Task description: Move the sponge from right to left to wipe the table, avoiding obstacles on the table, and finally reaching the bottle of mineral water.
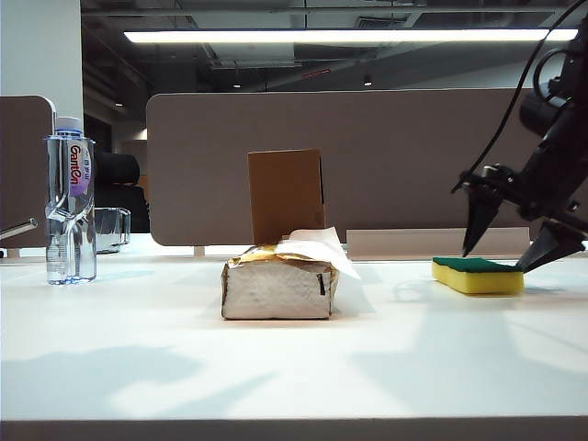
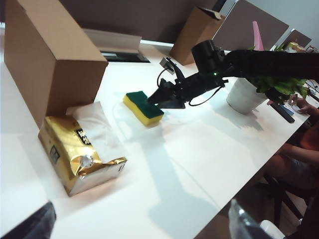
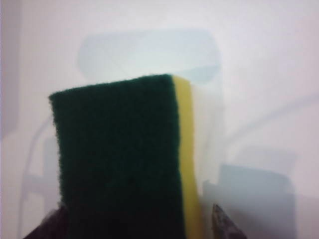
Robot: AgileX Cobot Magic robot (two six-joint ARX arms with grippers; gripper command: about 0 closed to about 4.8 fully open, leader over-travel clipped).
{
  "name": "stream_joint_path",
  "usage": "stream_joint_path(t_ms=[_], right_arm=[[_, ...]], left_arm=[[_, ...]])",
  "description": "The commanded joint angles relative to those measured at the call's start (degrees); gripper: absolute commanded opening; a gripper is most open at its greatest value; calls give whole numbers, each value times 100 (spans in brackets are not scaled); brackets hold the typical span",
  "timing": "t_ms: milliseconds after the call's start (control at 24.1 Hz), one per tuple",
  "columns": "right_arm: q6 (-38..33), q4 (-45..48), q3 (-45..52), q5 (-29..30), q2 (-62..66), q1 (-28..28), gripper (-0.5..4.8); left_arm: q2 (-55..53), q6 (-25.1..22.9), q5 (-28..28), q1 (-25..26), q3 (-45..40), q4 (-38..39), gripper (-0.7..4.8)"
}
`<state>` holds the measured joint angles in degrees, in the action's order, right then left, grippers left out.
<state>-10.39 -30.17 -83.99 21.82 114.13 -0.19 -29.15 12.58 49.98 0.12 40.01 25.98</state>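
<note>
Yellow sponge [image 1: 478,276] on table [image 1: 294,367]; right hand [image 1: 514,250] released, straddling it; left hand [image 2: 139,226] released, apart.

You get bright light from a long ceiling strip lamp [image 1: 340,36], which leaves the white table [image 1: 294,367] washed out, with soft grey shadows across its front. The room behind stays dim. In your left wrist view the tissue pack [image 2: 79,159] glints with gold glare, and dark blurred shapes sit at the frame's corners. Your right wrist view is soft and hazy: the sponge [image 3: 119,159] fills it, out of focus, over faint pale shadows.
</note>
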Motion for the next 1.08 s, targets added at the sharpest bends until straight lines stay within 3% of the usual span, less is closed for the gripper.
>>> stream_joint_path(t_ms=[42, 415, 540, 664, 747, 955, 1080], right_arm=[[39, 212, -28, -81, 92, 76, 369], [39, 424, -28, -540, 422, 103, 367], [37, 444, -26, -538, 492, 105, 313], [37, 415, -26, -538, 494, 105, 294], [37, 387, -26, -533, 494, 105, 176], [39, 505, -26, -533, 494, 107, -12], [39, 656, -26, -540, 501, 107, -7]], left_arm=[[-37, 9, 35, -2, 31, -24, 471], [-35, 11, 28, -2, 31, -28, 471], [-35, 9, 24, -2, 31, -31, 471], [-35, 9, 20, -2, 31, -31, 471], [-35, 9, 20, -2, 31, -31, 471], [-35, 7, 20, -2, 31, -33, 470], [-35, 7, 20, -2, 31, -35, 470]])
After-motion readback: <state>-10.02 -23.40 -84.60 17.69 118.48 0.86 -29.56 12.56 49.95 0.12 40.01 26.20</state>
